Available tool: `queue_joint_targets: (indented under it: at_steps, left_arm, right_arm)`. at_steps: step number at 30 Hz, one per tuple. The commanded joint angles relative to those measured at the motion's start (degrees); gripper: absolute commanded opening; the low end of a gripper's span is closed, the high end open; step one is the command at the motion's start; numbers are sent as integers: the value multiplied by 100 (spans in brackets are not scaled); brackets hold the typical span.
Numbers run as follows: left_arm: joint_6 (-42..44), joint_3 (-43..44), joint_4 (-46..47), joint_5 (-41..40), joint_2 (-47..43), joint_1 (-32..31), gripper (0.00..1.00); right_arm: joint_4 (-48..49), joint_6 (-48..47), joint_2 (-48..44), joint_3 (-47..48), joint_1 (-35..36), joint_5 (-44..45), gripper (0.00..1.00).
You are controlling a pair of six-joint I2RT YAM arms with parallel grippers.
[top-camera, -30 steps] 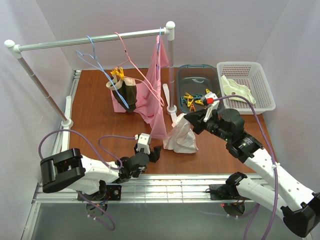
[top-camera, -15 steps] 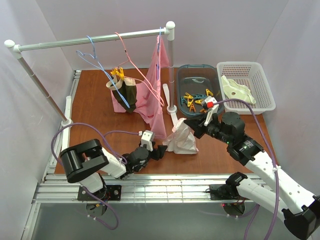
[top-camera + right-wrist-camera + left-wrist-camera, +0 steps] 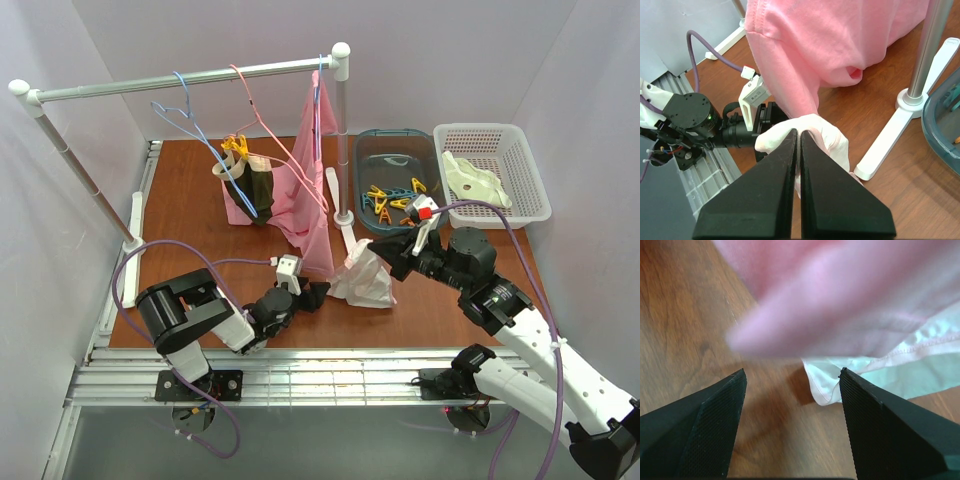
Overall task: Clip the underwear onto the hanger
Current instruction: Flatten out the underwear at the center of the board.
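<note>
Underwear (image 3: pixel 366 286) tight in the right claw (image 3: pixel 796 133) (left claw (image 3: pixel 792 377) agape just beside)

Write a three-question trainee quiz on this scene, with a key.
1. True or false: the left gripper is shut.
2. What is the right gripper shut on? A) the underwear B) a clothes peg C) a pink hanger
3. Fill in the blank: the light-blue hanger hangs from the ___.

Key: 1 false, its fingers stand apart. 2 A. 3 rail.
</note>
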Motion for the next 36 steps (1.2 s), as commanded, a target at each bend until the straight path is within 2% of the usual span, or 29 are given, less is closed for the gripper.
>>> queue_joint_targets:
  at_steps: [1,14,17,25,29,33,35,36]
  left_arm:
    - [-61,-47,290,128,-58,124,68]
    - [-78,270,562,436,759,309,67]
    - [-52,383,571,576,908,344,65]
    - [159,771,659,1006,1383,344,50]
    - [229,806,765,1121,1454,344,37]
    - [299,797,887,1174,1419,344,17]
    - [308,771,914,1166,1393,344,3]
    - [308,762,931,1131,1349,344,0]
  right_arm:
    - [73,5,-88,-83,8,-113,1]
    - [29,49,-150,-100,8,-236,1]
    - [20,49,-159,-118,8,-262,1]
    - [3,40,-141,-170,16,-429,1]
    - [-67,23,-176,-232,8,-420,1]
    - [-85,32,-194,-311,8,-420,1]
    - [-85,49,-194,-346,16,-386,1]
    - [-85,49,-211,-372,16,-394,1]
